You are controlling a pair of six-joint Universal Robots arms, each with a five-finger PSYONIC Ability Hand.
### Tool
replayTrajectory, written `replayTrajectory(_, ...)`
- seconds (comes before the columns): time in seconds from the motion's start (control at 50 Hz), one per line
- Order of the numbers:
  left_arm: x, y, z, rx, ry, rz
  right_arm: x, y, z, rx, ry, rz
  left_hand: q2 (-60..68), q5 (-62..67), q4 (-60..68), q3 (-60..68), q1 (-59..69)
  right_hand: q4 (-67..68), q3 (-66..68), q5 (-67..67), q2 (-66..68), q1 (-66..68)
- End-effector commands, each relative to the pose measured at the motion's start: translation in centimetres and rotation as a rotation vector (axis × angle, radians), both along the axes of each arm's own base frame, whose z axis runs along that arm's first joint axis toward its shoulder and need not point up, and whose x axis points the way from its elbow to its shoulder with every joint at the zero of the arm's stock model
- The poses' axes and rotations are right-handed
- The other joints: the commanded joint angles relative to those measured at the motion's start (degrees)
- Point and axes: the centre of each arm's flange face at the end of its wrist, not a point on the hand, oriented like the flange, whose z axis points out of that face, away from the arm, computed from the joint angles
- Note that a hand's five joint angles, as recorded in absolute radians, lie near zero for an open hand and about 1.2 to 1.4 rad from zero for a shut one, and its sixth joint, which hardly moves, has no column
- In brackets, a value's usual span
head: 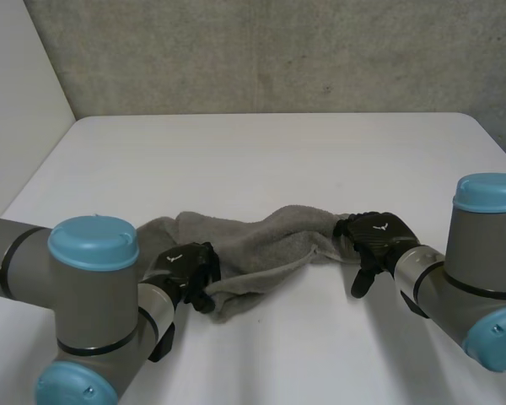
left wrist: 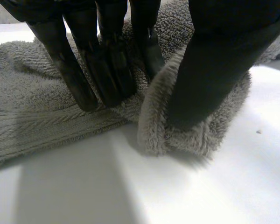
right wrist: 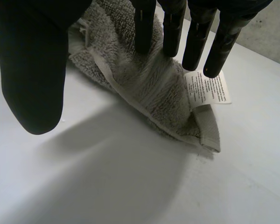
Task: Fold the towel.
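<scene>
left hand [head: 182, 265] clamps a towel [head: 261, 240] fold between fingers [left wrist: 107, 70] and thumb; right hand [head: 379, 234] fingers stand apart. best pinch the corner under their tips, beside the label [right wrist: 206, 87], before lifting.

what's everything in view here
grey terry-cloth towel: one, grey, bunched on the table between the hands
white printed care label: one, white, on the towel by the right hand's fingertips
white table: one, white, under everything
rough concrete wall: one, grey, behind the table
robot arms: two, grey, light-blue caps, either side
left hand: one, black, pinching the towel's left end
right hand: one, black, open, at the towel's right end
</scene>
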Motion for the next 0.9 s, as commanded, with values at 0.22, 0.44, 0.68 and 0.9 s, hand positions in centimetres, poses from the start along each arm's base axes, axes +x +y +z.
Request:
replayTrajectory(0.22, -1.2, -2.4, 0.1, -0.053, 0.032, 0.013, 2.0, -4.4, -2.1, -0.059, -0.028, 0.002, 30.49, 31.08, 30.87, 30.93, 30.51, 22.10, 22.35, 23.07, 21.46, 24.06)
replayTrajectory(0.44, -1.1, -5.5, 2.7, -0.174, 0.017, 0.025, 4.1, -9.7, 1.1, -0.342, -0.089, 0.015, 30.49, 31.08, 30.87, 30.93, 30.51, 61.83, 62.08, 62.80, 61.19, 63.79)
replayTrajectory(0.68, -1.8, -14.9, 17.8, -0.750, 0.054, 0.084, 5.8, -14.7, 12.5, -0.833, -0.115, -0.004, 30.49, 31.08, 30.87, 30.93, 30.51, 61.83, 62.08, 62.80, 61.19, 63.79)
replayTrajectory(0.9, -1.3, -16.1, 26.6, -1.157, 0.055, 0.152, 4.5, -11.6, 22.7, -1.222, -0.263, -0.059, 30.49, 31.08, 30.87, 30.93, 30.51, 61.83, 62.08, 62.80, 61.19, 63.79)
